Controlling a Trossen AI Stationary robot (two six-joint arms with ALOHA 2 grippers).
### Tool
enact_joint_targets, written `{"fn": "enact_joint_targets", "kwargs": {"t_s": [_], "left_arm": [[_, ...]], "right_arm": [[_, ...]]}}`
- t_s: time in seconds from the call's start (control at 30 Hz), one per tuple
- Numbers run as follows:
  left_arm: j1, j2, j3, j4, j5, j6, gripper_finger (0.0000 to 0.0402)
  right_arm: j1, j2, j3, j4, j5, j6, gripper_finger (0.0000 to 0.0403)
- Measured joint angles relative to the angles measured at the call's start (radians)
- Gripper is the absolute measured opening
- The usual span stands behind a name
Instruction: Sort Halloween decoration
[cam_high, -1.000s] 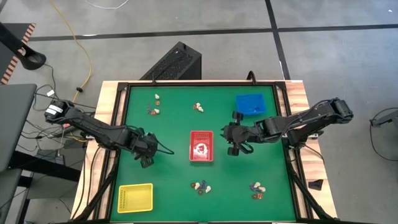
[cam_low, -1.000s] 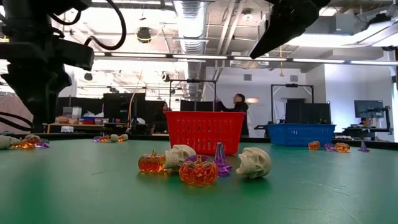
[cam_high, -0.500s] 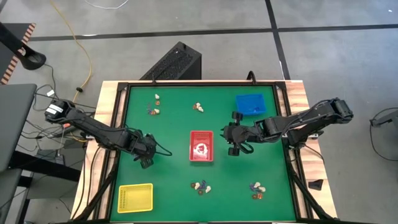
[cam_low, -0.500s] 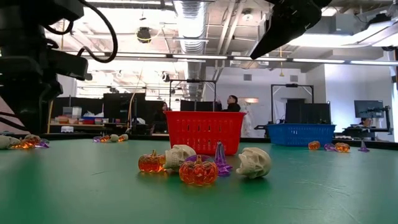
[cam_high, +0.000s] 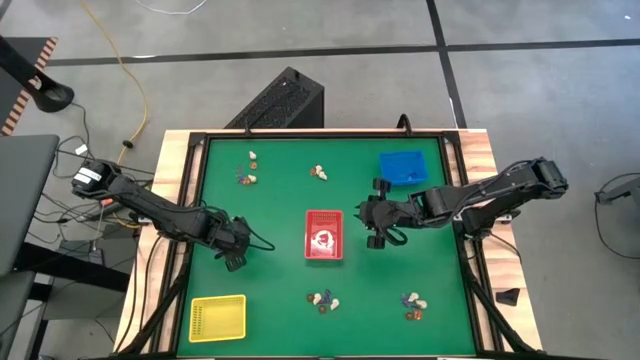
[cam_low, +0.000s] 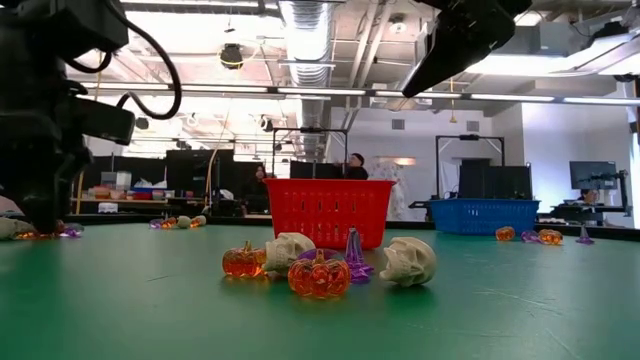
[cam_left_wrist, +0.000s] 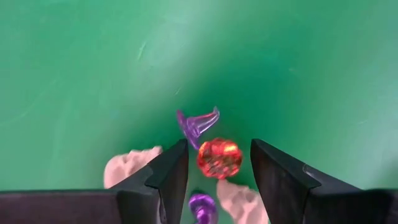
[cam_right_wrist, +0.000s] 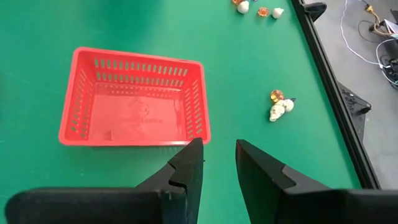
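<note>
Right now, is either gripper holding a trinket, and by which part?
Neither holds anything. The left gripper stands open around an orange pumpkin, not gripping it; the right gripper is open beside the red tray.

Halloween decoration (cam_high: 322, 299): small trinket clusters scattered on table.

Both arms extended inward over the table, left gripper low, right gripper higher.

The left gripper (cam_high: 234, 256) sits at the end of an arm reaching in from the left edge, its fingers (cam_left_wrist: 168, 171) parted with a clear gap. The right gripper (cam_high: 372, 226) reaches in from the right edge, elbow raised, its fingers (cam_right_wrist: 186, 165) narrowly apart and holding nothing.
</note>
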Motion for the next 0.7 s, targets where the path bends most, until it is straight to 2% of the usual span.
{"fn": "enact_joint_targets", "kwargs": {"t_s": [0.7], "left_arm": [[0.0,0.0,0.0,-0.031,0.024,-0.007,0.0162]], "right_arm": [[0.0,0.0,0.0,-0.011,0.0,0.0,0.0125]]}}
